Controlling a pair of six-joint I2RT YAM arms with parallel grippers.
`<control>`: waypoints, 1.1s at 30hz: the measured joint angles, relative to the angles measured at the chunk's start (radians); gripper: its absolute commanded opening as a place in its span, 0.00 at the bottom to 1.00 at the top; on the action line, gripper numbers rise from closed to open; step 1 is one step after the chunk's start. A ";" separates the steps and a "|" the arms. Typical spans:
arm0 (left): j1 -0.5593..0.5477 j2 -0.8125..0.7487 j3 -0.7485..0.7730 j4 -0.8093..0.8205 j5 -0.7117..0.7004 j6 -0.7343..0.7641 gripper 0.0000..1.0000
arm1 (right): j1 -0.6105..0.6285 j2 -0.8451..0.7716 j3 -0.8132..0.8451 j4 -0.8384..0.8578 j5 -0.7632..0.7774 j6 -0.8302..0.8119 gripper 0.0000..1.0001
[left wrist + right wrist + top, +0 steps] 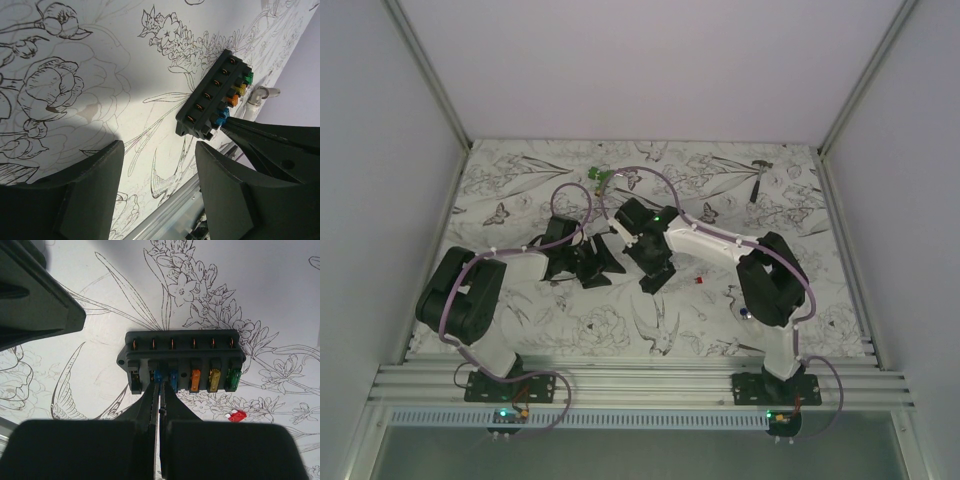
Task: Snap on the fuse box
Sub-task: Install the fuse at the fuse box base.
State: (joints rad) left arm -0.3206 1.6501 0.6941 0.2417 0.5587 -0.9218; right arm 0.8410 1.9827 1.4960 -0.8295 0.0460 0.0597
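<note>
Fuse box lies flat on the flower-printed table sheet, directly ahead of my right gripper and touching distance from its tips. My right jaws are pressed fully together with nothing visible between them. Their tips rest over the near row of the fuse box, at the first blue fuse; whether they actually press on it I cannot tell. To the right of my tips the same row carries a second blue fuse, then an orange fuse, a yellow fuse and a green fuse. Beyond them, on the far side of the block, runs a line of small metal contacts. A loose red piece lies on the sheet to the right of my right jaws, just off the near edge of the block.

My left gripper stands open with only bare sheet between its fingers. From there the fuse box sits ahead and off to the right, apart from both fingertips, with my right fingers meeting it from the right.
</note>
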 measured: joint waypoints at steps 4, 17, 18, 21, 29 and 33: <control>0.000 0.000 0.001 -0.003 0.000 0.000 0.63 | 0.013 0.008 0.021 -0.018 0.014 0.000 0.00; -0.052 0.014 0.003 -0.002 -0.002 -0.034 0.55 | 0.064 0.025 0.050 -0.047 0.113 0.016 0.00; -0.063 0.019 0.003 0.005 0.001 -0.048 0.54 | 0.064 0.024 0.049 -0.047 0.112 0.020 0.00; -0.087 0.037 0.003 0.035 0.006 -0.088 0.52 | 0.064 0.021 0.047 -0.046 0.105 0.029 0.00; -0.125 0.081 0.004 0.110 0.018 -0.166 0.46 | 0.063 0.005 0.027 -0.026 0.073 0.035 0.00; -0.133 0.109 0.020 0.130 0.024 -0.187 0.44 | 0.063 0.000 0.018 -0.017 0.079 0.050 0.00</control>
State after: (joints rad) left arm -0.4538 1.7592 0.7143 0.3721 0.5827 -1.1091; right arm 0.9043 1.9831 1.5143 -0.8463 0.1246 0.1093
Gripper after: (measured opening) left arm 0.451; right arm 0.007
